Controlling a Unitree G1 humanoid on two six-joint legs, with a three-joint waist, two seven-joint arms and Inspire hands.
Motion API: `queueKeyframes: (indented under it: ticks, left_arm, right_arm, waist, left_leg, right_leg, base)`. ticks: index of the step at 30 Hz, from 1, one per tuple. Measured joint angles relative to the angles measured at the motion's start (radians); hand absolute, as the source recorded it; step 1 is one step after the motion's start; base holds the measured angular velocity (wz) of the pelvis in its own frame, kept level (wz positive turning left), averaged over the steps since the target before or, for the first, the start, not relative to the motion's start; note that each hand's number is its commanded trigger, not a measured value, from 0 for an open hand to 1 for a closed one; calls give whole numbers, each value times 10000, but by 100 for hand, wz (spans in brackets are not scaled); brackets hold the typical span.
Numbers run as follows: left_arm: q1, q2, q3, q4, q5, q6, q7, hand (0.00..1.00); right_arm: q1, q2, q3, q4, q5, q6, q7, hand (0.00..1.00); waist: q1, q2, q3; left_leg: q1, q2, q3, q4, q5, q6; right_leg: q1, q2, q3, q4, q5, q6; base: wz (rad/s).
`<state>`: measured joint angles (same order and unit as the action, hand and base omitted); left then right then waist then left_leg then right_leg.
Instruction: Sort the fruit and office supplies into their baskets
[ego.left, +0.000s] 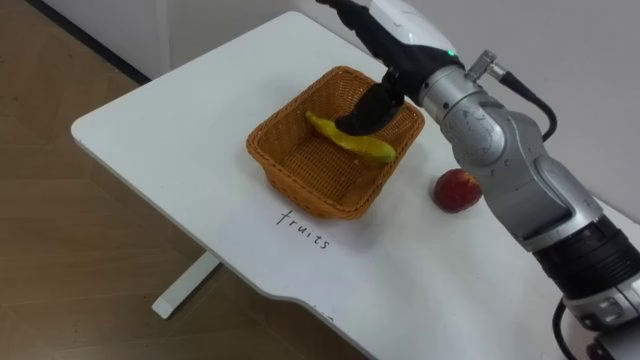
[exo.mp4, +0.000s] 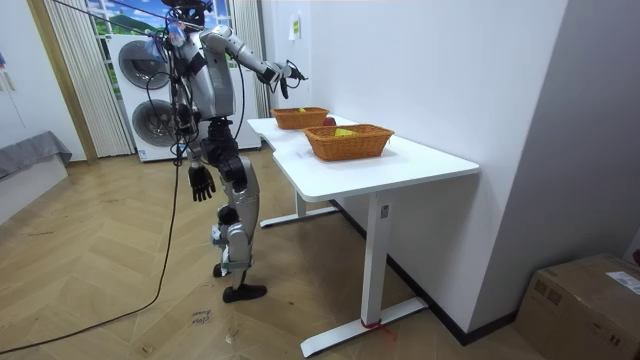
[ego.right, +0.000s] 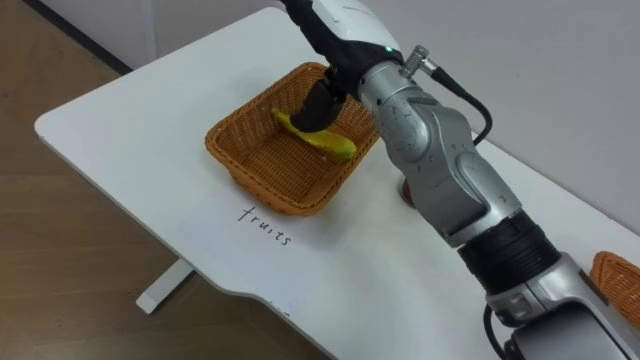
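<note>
The white table (ego.left: 150, 130) is lit brightly and evenly; soft shadows are cast beside the basket (ego.left: 300, 160) and on the floor (ego.left: 240, 320) beneath.

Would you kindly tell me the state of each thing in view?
banana, lying in the fruit basket under the right hand
fruit basket, upright on the table
apple, on the table beside the basket, unsorted
left hand, hanging open at the robot's side
</note>
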<state>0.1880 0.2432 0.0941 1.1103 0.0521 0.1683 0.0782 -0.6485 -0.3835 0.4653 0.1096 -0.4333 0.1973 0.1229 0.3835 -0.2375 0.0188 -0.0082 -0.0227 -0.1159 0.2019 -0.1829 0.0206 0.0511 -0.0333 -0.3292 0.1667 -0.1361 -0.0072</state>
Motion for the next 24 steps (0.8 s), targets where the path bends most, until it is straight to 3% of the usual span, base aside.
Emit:
queueKeyframes:
  ticks: [11, 13, 18, 24]
  left_arm:
    - [27, 0, -3, 1, -12, 8, 7, 0]
    - [45, -35, -14, 6, -51, 6, 51, 0]
    - [118, -121, -11, 11, -11, -6, 59, 0]
    - [270, -188, -6, -168, 12, 2, 130, 0]
  right_arm:
    - [1, -2, 0, 9, 333, -1, -14, 0]
    - [1, -10, -8, 9, 915, -29, -57, 0]
    - [3, -8, -122, 7, 1533, -212, -57, 0]
    - [54, -16, -370, -12, 1702, -232, -57, 0]
  waist:
    - [5, 12, 6]
    - [-50, 52, 36]
    - [-270, 208, 104]
    - [-516, 431, 1]
  left_leg:
    - [7, -1, 7, 11, 0, 0]
    - [16, -8, 17, 34, 0, 1]
    - [7, -29, 22, 79, 0, 3]
    - [-18, -34, 30, 89, 4, 7]
  right_leg:
    - [11, 5, 61, 0, 0, 0]
    - [21, 16, 266, 2, 0, 0]
    - [32, 1, 302, 11, 0, 0]
    - [-2, -8, 270, 15, 0, 0]
  base:
    - [0]
    - [0]
    - [0]
    - [0]
